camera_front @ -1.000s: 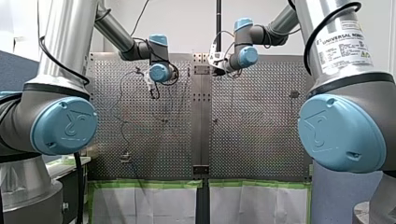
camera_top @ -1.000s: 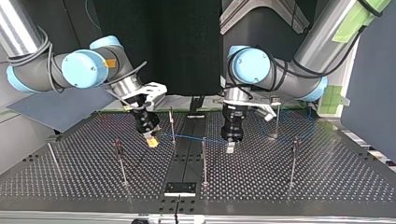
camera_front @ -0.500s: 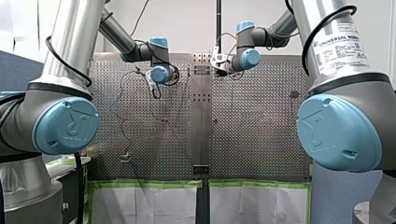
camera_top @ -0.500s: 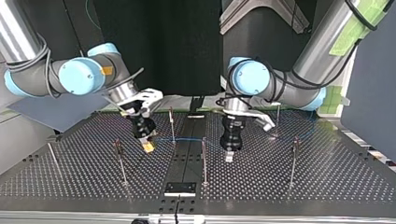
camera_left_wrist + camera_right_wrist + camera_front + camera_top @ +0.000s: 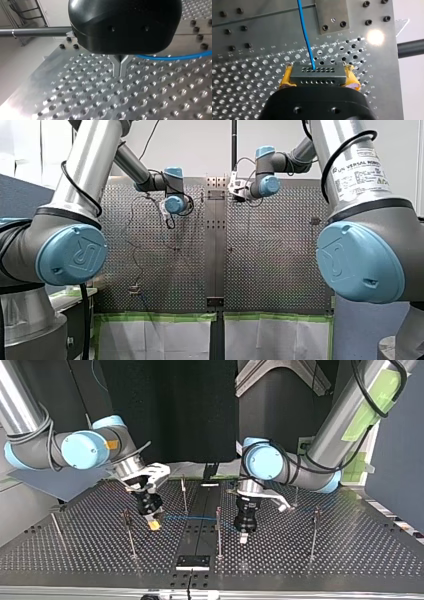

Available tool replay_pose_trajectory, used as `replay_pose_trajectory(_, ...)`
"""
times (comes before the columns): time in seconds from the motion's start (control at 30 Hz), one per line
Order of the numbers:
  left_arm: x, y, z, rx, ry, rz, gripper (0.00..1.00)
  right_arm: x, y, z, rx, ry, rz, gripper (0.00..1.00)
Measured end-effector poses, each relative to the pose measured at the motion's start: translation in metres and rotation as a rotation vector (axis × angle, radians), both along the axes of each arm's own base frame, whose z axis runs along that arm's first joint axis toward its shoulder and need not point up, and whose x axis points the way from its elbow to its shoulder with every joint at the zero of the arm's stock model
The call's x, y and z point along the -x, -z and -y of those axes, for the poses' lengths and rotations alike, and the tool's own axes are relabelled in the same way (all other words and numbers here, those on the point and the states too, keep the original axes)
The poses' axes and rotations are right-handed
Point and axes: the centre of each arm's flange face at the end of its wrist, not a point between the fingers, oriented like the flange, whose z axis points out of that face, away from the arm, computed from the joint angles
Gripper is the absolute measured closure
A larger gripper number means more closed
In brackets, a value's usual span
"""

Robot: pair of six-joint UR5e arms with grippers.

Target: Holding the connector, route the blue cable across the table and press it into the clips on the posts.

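Shifted leftward in top view, my right claw [image 5: 154,524] grips connector [image 5: 317,75] between yellow pads [image 5: 284,80].

Perforated metal table [image 5: 325,570], thin upright posts [image 5: 218,535], possibly a dark bracket [image 5: 192,561]

Ahead of my right gripper [image 5: 319,75] and to one side, a bright glare [image 5: 375,37] of light lies on the metal table [image 5: 262,37]. Past the table's edge stand a white wall [image 5: 409,20] and a dark pole [image 5: 410,48]. Behind my left gripper [image 5: 243,537] hangs a black backdrop [image 5: 170,405], with a grey panel [image 5: 400,435] well off to that gripper's side.
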Motion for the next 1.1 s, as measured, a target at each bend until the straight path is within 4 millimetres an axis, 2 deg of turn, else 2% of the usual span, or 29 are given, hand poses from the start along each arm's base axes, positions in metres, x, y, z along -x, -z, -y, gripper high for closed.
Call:
replay_pose_trajectory(0.27,-0.01,-0.008,-0.007,0.007,0.004,0.018,1.0,0.004,0.007,0.018,0.01,0.012,0.008,1.0)
replay_pose_trajectory(0.47,-0.012,-0.008,-0.011,0.011,0.005,0.017,1.0,0.004,0.008,0.022,0.016,0.006,0.012,1.0)
replay_pose_trajectory(0.5,-0.012,-0.007,-0.012,0.01,0.004,0.013,0.95,0.004,0.009,0.022,0.016,0.006,0.012,1.0)
replay_pose_trajectory(0.53,-0.012,-0.007,-0.013,0.008,0.004,0.009,0.95,0.005,0.009,0.022,0.016,0.005,0.012,1.0)
replay_pose_trajectory(0.57,-0.012,-0.006,-0.013,0.005,0.003,0.004,0.84,0.005,0.009,0.022,0.017,0.005,0.012,1.0)
replay_pose_trajectory(0.6,-0.011,-0.005,-0.013,-0.001,0.0,-0.003,0.67,0.005,0.008,0.022,0.017,0.005,0.012,1.0)
replay_pose_trajectory(0.63,-0.01,-0.004,-0.013,-0.005,-0.004,-0.01,0.67,0.005,0.008,0.022,0.017,0.005,0.011,1.0)
replay_pose_trajectory(0.67,-0.01,-0.004,-0.014,-0.008,-0.01,-0.018,0.55,0.005,0.009,0.023,0.017,0.005,0.011,1.0)
replay_pose_trajectory(0.7,-0.009,-0.002,-0.014,-0.014,-0.02,-0.029,0.55,0.005,0.009,0.023,0.017,0.006,0.011,1.0)
replay_pose_trajectory(0.73,-0.008,-0.001,-0.015,-0.017,-0.027,-0.038,0.4,0.005,0.009,0.023,0.017,0.007,0.01,1.0)
replay_pose_trajectory(0.77,-0.007,0.0,-0.015,-0.021,-0.035,-0.046,0.33,0.006,0.009,0.023,0.018,0.007,0.009,1.0)
replay_pose_trajectory(0.8,-0.006,0.001,-0.016,-0.025,-0.044,-0.056,0.33,0.006,0.009,0.024,0.018,0.007,0.009,1.0)
replay_pose_trajectory(0.83,-0.005,0.002,-0.016,-0.027,-0.049,-0.063,0.25,0.006,0.009,0.024,0.018,0.008,0.009,1.0)
replay_pose_trajectory(0.87,-0.005,0.003,-0.016,-0.029,-0.051,-0.071,0.06,0.006,0.009,0.024,0.018,0.008,0.008,1.0)
replay_pose_trajectory(0.9,-0.004,0.004,-0.016,-0.032,-0.053,-0.081,0.06,0.006,0.009,0.024,0.018,0.008,0.008,1.0)
replay_pose_trajectory(0.93,-0.003,0.005,-0.016,-0.036,-0.054,-0.088,0.0,0.006,0.009,0.024,0.018,0.008,0.007,1.0)
replay_pose_trajectory(1.1,0.002,0.009,-0.014,-0.054,-0.04,-0.128,0.0,0.007,0.008,0.023,0.019,0.008,0.007,1.0)
